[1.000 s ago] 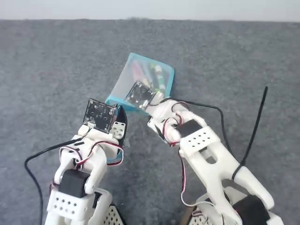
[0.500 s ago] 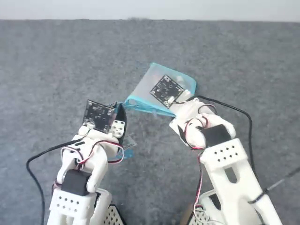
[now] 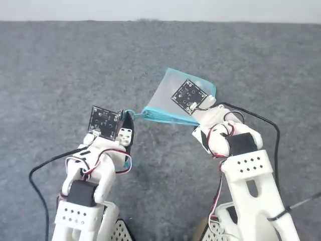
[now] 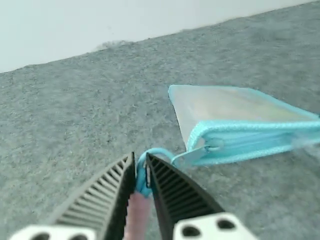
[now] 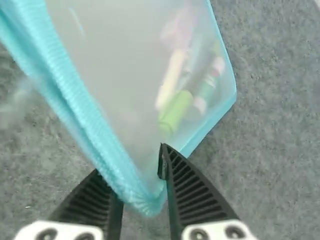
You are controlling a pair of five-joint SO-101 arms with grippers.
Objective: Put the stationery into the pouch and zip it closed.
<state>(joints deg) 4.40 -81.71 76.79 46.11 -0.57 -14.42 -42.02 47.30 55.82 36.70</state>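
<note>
Grey, carpet-like surface (image 3: 60, 65) runs across the high view up to a pale wall at the far edge. The left arm (image 3: 93, 170) rises from the near left and the right arm (image 3: 246, 160) from the near right. Between them is the translucent pouch (image 3: 173, 95) with turquoise trim, its zip edge turned toward the arms. The left hand (image 3: 130, 118) sits just off the pouch's near-left corner, where a thin turquoise pull loop (image 3: 134, 112) runs from it to the zip. The right arm's wrist camera board covers the pouch's right part.

From the left wrist, the left hand (image 4: 141, 172) is narrowed to a slit, its ribbed fingers pinching the pull loop (image 4: 155, 152). The loop leads to the zip slider (image 4: 212, 146) at the near end of the zip band (image 4: 260, 135). The band's two halves lie together along the stretch in sight. The pouch (image 4: 240, 107) lies beyond it, with the white wall (image 4: 100, 20) behind.

From the right wrist, the right hand (image 5: 131, 162) clamps a corner of the pouch (image 5: 115, 65) by the ribbed turquoise edge. The stationery (image 5: 185, 95) is blurred through the plastic. A green marker and paler pens are gathered at the corner away from the grip.
</note>
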